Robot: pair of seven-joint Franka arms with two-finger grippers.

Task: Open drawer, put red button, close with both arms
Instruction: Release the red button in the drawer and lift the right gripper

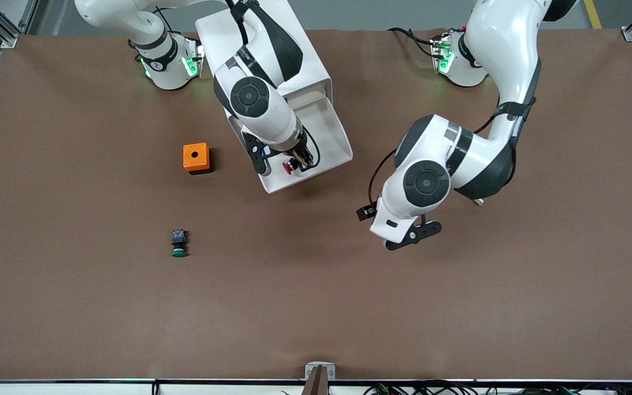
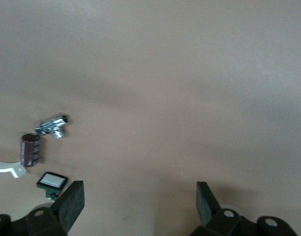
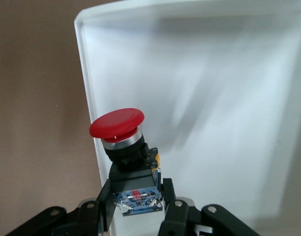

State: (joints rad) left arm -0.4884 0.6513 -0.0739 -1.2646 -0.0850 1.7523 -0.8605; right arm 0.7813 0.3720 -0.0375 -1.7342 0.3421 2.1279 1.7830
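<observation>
The drawer [image 1: 338, 148] stands pulled out of the white cabinet [image 1: 310, 60] toward the front camera. My right gripper [image 1: 294, 163] is letting go of the red button [image 1: 288, 167] over the drawer's front end. In the right wrist view the fingers [image 3: 170, 199] stand on either side of the button's dark body, its red cap [image 3: 116, 123] points away from the gripper, and the white drawer floor [image 3: 204, 83] lies beneath. My left gripper [image 1: 404, 236] is open and empty over bare table, toward the left arm's end from the drawer; its fingers [image 2: 72, 204] stand wide apart.
An orange box with a hole [image 1: 196, 158] sits beside the drawer toward the right arm's end. A green-capped button [image 1: 179, 244] lies nearer the front camera. Small loose parts [image 2: 47, 142] lie on the brown table [image 2: 180, 88] near my left gripper.
</observation>
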